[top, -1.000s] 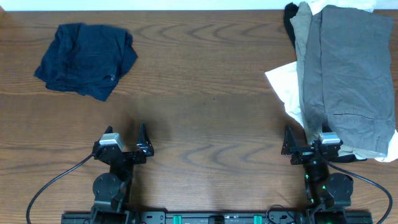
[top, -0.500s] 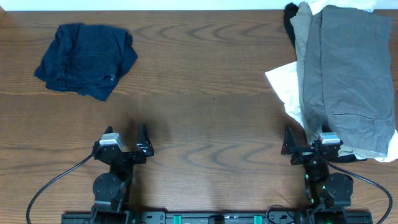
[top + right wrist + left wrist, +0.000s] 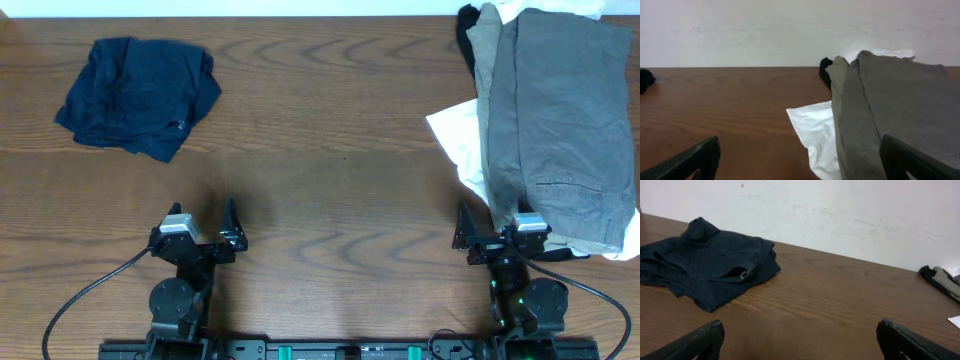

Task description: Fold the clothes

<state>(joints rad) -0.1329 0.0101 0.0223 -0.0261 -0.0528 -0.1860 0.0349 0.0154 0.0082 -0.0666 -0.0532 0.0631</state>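
A crumpled dark navy garment (image 3: 138, 93) lies at the table's far left; it shows in the left wrist view (image 3: 705, 267) with a small pale tag. A pile of clothes lies at the right: a grey garment (image 3: 560, 120) on top, a white one (image 3: 458, 135) under it, a black one (image 3: 466, 30) at the back. The right wrist view shows the grey garment (image 3: 890, 110) and the white one (image 3: 817, 132). My left gripper (image 3: 200, 230) is open and empty near the front edge. My right gripper (image 3: 495, 232) is open and empty, just in front of the pile.
The wooden table (image 3: 330, 170) runs to a pale wall at the back (image 3: 840, 215). Cables trail from both grippers' wrists at the front edge.
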